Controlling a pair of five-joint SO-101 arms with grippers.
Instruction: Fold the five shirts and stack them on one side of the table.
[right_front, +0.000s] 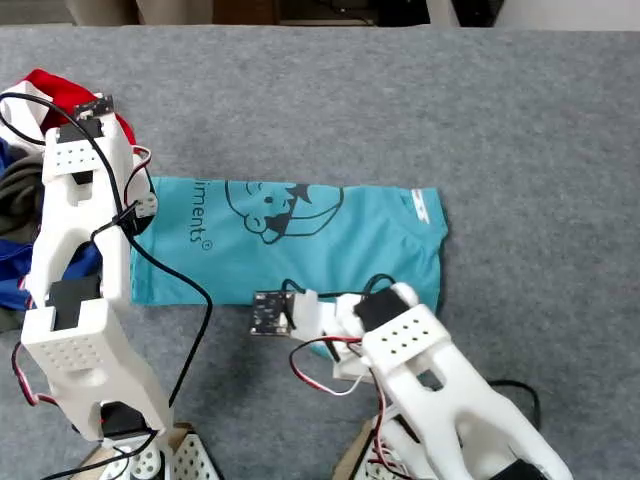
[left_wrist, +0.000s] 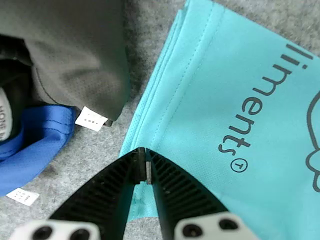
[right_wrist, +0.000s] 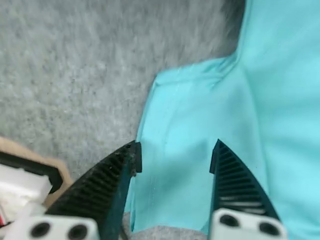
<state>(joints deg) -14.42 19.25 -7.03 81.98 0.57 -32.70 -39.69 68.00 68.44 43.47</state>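
A teal shirt (right_front: 300, 245) with a dark print lies folded into a long strip across the middle of the grey table. My left gripper (left_wrist: 143, 167) is shut, its tips pinching the hem at the shirt's left end (left_wrist: 200, 100). In the high view the left arm (right_front: 75, 230) stands over that end. My right gripper (right_wrist: 175, 155) hangs open above a folded teal sleeve (right_wrist: 200, 125) at the shirt's near edge, one finger over the sleeve's edge and the other over cloth. The right arm (right_front: 410, 350) covers that spot in the high view.
A heap of other shirts lies at the table's left edge: red (right_front: 50, 90), blue (left_wrist: 30, 145) and grey (left_wrist: 75, 50), close beside the teal hem. Bare grey felt (right_front: 520, 120) stretches to the back and right.
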